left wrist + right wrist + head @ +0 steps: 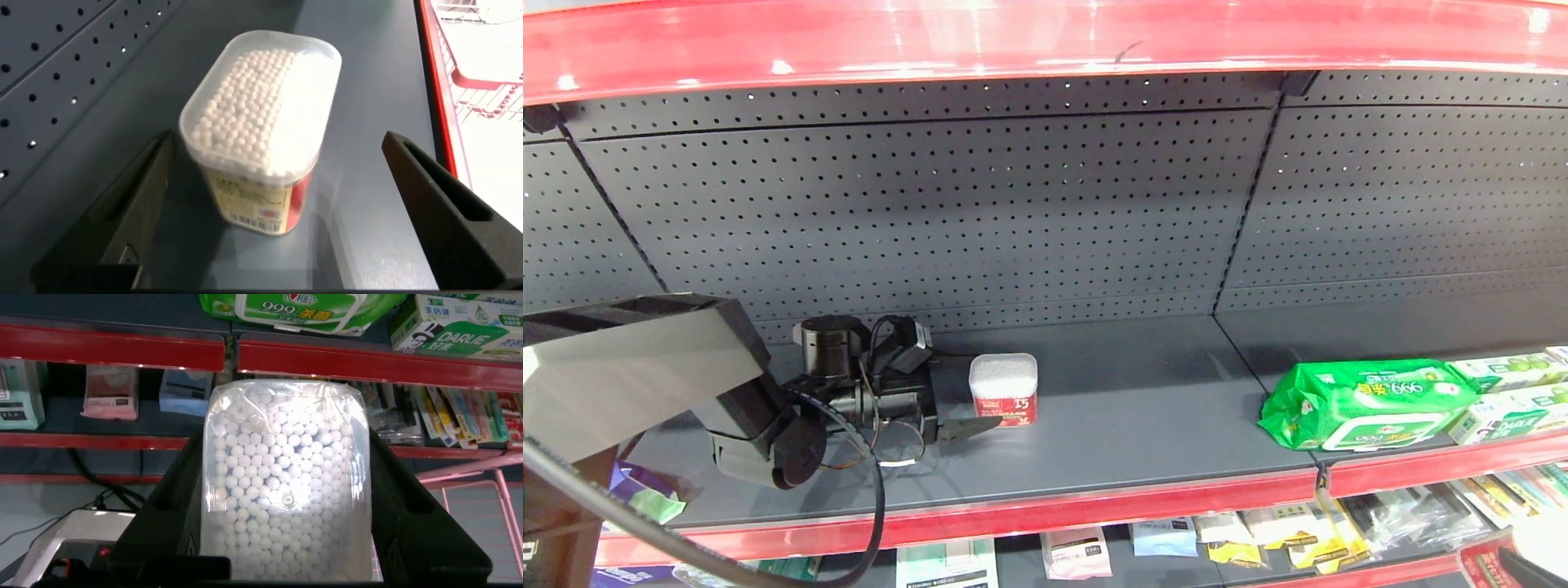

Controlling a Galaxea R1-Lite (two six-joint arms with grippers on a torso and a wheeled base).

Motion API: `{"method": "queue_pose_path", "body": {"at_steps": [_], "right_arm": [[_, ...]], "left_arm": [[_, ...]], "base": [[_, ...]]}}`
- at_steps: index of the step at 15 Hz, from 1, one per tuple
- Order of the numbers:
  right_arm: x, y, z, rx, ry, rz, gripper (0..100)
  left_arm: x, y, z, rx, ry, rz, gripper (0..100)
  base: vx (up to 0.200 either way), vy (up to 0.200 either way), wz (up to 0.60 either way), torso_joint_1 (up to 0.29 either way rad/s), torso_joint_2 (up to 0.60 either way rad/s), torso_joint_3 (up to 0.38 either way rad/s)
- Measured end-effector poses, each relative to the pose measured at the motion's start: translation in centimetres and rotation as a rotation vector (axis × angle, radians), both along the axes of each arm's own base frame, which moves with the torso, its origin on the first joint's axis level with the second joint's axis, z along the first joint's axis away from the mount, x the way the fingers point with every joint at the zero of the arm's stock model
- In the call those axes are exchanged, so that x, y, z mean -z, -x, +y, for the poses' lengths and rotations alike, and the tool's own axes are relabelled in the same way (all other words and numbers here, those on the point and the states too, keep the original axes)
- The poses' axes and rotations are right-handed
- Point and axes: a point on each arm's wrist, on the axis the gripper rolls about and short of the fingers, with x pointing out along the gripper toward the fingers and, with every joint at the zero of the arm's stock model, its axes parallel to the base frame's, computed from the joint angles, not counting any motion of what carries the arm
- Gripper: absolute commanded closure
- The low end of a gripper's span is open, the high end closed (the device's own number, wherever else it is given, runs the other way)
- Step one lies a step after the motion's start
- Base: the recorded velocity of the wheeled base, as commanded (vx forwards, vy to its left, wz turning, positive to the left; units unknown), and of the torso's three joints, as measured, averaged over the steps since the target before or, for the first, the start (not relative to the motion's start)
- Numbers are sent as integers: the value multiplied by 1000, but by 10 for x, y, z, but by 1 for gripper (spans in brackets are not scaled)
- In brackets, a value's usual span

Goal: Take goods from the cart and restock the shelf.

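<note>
Jaws: left spread around swab tub (260, 122) on shelf (1143, 408), right clamping second tub (286, 457). Retreat crooked and you topple first.

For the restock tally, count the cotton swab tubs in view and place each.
2. One cotton swab tub stands on the shelf between the fingers of the open left gripper; the other tub is held in the right gripper. Others may be hidden.

Wide shelf (1111, 425) gap between swab box (1003, 388), green pack (1364, 404).
</note>
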Motion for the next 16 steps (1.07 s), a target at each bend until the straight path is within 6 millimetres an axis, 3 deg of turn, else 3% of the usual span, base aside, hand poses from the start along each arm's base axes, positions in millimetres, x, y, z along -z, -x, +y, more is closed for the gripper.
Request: {"method": "queue_pose_path", "body": {"at_steps": [16], "right_arm": [[2, 1, 0, 1, -1, 5, 100]], "left_arm": [[-1, 0, 0, -14, 5, 9, 0]], "base": [[0, 0, 0, 0, 0, 0]]}}
